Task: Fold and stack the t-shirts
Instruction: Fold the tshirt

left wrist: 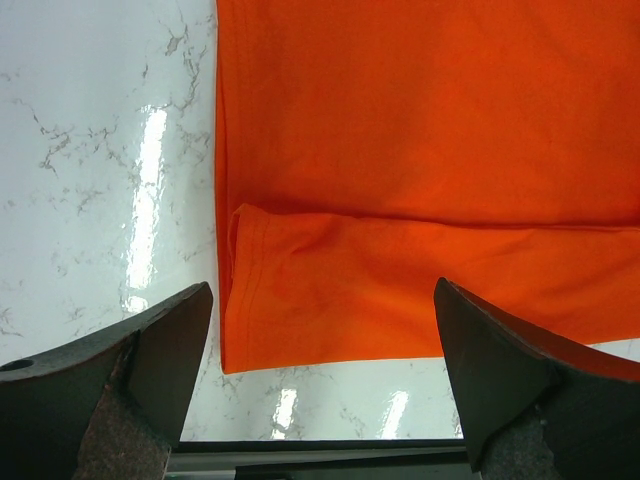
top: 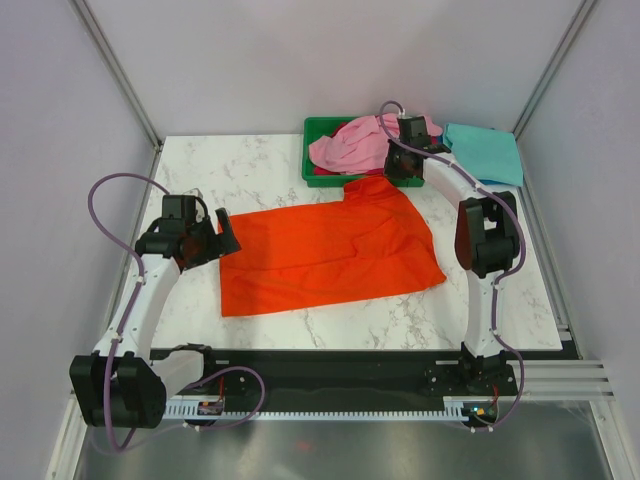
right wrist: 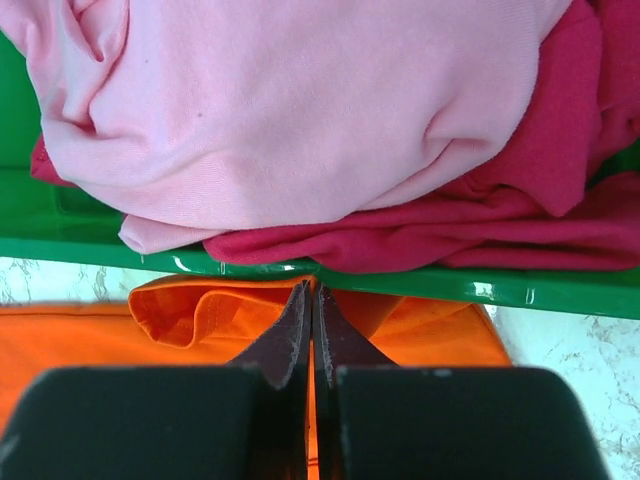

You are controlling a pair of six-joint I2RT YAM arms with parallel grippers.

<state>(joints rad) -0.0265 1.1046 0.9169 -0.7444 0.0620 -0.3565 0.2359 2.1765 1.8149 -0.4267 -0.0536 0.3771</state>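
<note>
The white marble counter (top: 260, 170) sits inside pale grey walls (top: 300, 60) with metal posts at the far corners. The orange t-shirt (top: 330, 255) lies spread flat across the middle. Its left edge is doubled under, and one far corner reaches up to the green tray (top: 318, 128).

The tray stands at the far edge. In it the light pink t-shirt (top: 350, 148) is heaped on the magenta t-shirt (right wrist: 520, 240). The teal t-shirt (top: 485, 152) lies folded just beside the tray, in the far right corner.

The left gripper (left wrist: 318, 290) hangs spread wide over the orange shirt's left edge. The right gripper (right wrist: 312, 292) is pressed together at the tray's near rim and appears to pinch a ruffled fold of the orange cloth, though the fingers hide the contact.

Bare counter shows at the far left, along the near strip and to the right of the shirt.
</note>
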